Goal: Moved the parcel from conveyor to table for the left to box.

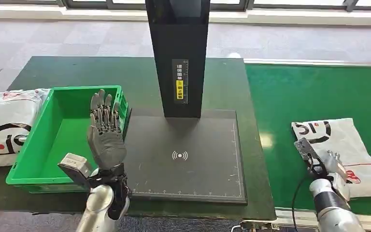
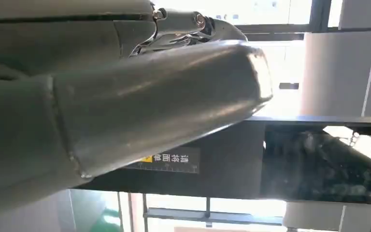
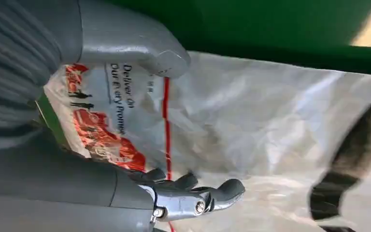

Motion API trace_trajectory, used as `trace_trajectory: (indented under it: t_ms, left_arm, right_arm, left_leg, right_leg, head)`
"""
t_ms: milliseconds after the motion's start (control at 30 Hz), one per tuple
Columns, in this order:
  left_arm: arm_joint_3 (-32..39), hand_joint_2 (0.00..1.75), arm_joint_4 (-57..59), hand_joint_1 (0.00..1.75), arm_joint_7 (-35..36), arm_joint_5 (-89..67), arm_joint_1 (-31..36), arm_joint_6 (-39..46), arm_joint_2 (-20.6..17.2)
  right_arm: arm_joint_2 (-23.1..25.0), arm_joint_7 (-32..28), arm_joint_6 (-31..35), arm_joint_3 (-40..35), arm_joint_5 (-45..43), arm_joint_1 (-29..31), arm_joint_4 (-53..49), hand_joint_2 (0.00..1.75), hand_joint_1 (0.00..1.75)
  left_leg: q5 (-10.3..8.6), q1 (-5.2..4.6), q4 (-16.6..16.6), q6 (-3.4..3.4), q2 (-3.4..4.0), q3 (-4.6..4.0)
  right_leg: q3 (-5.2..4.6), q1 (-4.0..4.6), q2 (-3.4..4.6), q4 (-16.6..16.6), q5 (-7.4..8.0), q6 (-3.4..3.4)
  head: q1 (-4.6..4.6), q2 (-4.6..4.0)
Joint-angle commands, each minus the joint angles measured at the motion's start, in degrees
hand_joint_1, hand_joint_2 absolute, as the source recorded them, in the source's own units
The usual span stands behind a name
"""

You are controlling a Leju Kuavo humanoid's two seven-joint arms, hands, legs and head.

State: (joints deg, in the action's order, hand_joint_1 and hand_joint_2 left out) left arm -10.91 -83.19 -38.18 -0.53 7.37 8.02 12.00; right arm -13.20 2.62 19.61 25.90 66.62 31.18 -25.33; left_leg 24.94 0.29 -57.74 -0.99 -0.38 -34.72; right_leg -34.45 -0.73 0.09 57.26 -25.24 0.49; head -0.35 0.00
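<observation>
A white plastic parcel (image 1: 343, 145) with black and red print lies flat on the green conveyor (image 1: 309, 92) at the right. My right hand (image 1: 326, 166) is at the parcel's near left edge. In the right wrist view its thumb (image 3: 140, 43) and fingers (image 3: 212, 195) are spread apart over the parcel (image 3: 251, 125), with nothing gripped. My left hand (image 1: 105, 130) is raised upright over the right rim of the green box (image 1: 29, 150), fingers spread and empty. The left wrist view shows its thumb (image 2: 149, 106) close up.
A black scanning plate (image 1: 188, 179) lies on the dark table (image 1: 77, 72) between box and conveyor. A tall black post (image 1: 178, 58) rises at its far edge. A second white parcel (image 1: 5, 125) lies left of the box.
</observation>
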Motion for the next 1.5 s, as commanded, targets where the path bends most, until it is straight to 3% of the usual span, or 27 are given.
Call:
trace_trajectory:
  t_ms: [33,167,367,400,433,667,1500]
  left_arm:
    - [0.8,0.0,0.8,0.0,0.6,-0.3,0.5,-0.4,-0.4]
    - [0.8,0.0,1.5,0.0,0.9,-0.7,0.8,-0.8,-0.2]
    - [0.5,0.0,2.9,0.0,1.6,-1.6,2.4,-1.6,0.0]
    - [0.7,0.0,2.7,0.0,1.7,-1.6,2.3,-1.6,0.0]
    - [0.9,0.0,2.4,0.0,1.8,-1.8,2.1,-1.6,0.0]
    - [1.2,0.0,0.6,0.0,1.9,-2.3,-0.3,-1.4,-0.8]
    - [1.4,0.0,0.2,0.0,1.6,-2.5,-1.1,-0.9,-1.3]
  right_arm:
    - [-1.1,-0.2,-0.3,4.7,-0.1,1.3,6.3,1.75,0.0]
    - [-1.7,0.9,-1.1,6.5,-0.2,-0.4,6.3,1.75,0.0]
    - [-2.9,6.4,-8.6,6.2,5.5,-4.5,8.0,1.75,0.0]
    - [-2.6,6.3,-9.5,5.7,6.3,-4.2,8.1,1.75,0.14]
    - [-2.2,6.2,-9.5,5.3,7.9,-4.1,7.8,1.75,1.75]
    - [0.0,5.1,-8.4,4.4,11.5,-0.4,7.2,1.75,1.75]
    - [1.0,3.1,-6.3,4.1,13.2,1.2,6.5,1.75,1.75]
  left_leg:
    - [0.02,-0.01,0.1,0.02,0.02,0.15]
    - [0.0,0.01,0.1,0.01,-0.03,0.11]
    - [0.01,0.03,0.1,0.03,-0.22,0.26]
    - [0.02,0.04,0.2,0.04,-0.24,0.33]
    - [0.01,0.05,0.1,0.03,-0.2,0.3]
    - [0.08,0.07,0.1,0.13,0.11,0.5]
    - [0.12,0.09,0.1,0.2,0.14,0.58]
  right_leg:
    - [0.16,-0.01,-0.01,-0.1,-0.01,-0.02]
    - [0.14,0.01,-0.07,-0.1,-0.02,-0.02]
    - [0.36,0.04,-0.28,-0.2,-0.07,-0.02]
    - [0.45,0.05,-0.3,-0.3,-0.07,-0.02]
    - [0.38,0.06,-0.25,-0.2,-0.05,-0.02]
    - [0.67,0.09,0.01,-0.3,-0.04,0.09]
    - [0.78,0.11,0.03,-0.3,-0.05,0.13]
  head:
    - [0.0,0.0]
    - [0.0,0.0]
    - [0.0,0.0]
    - [0.0,0.0]
    - [0.0,0.0]
    - [0.0,0.0]
    - [0.0,0.0]
